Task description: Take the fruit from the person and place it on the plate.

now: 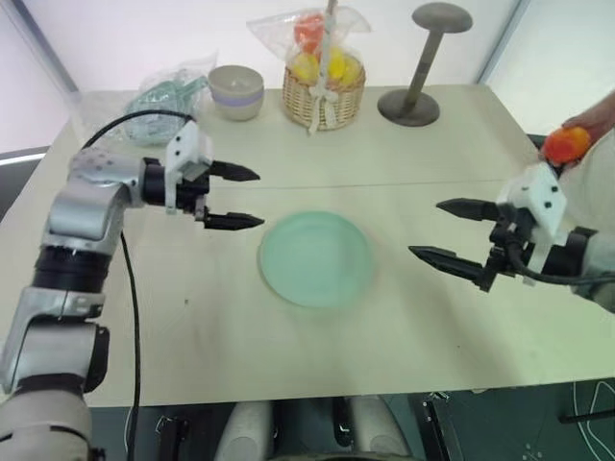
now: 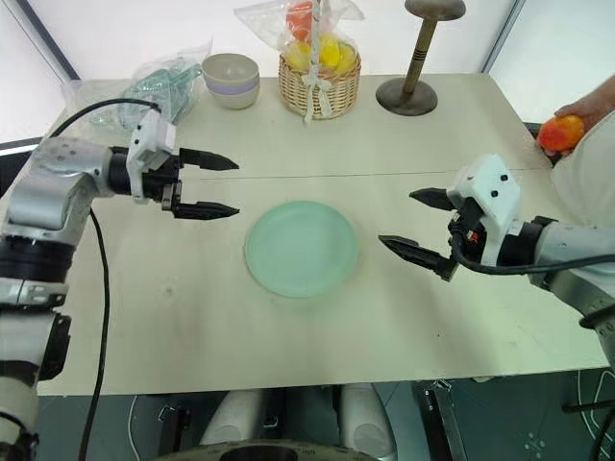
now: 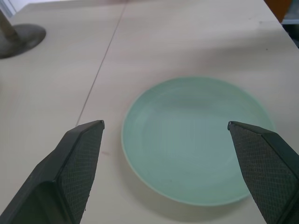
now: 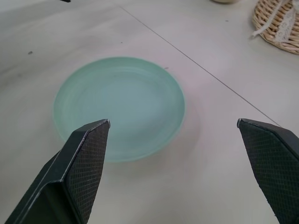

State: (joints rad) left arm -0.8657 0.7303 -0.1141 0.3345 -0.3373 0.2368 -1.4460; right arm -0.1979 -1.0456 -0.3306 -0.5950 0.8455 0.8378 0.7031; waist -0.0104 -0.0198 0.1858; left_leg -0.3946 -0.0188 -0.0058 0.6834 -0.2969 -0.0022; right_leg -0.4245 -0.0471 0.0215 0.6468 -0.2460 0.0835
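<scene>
A pale green plate (image 1: 316, 258) lies empty in the middle of a cream table (image 1: 452, 317), with the robot's left gripper (image 1: 233, 197) and right gripper (image 1: 455, 231) hovering on either side of it, both with jaws spread wide and holding nothing. At the far right edge a person's hand (image 2: 588, 108) offers the orange-red fruit (image 2: 560, 133), well behind the right gripper. To do this well, I think the right arm should swing out toward the fruit with jaws wide, close around its middle, and let the person let go before carrying it over the plate

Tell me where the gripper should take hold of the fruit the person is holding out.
Grip the fruit across its round middle, coming from the table side with the open right gripper. The person's hand wraps its far top, leaving the near side bare.
</scene>
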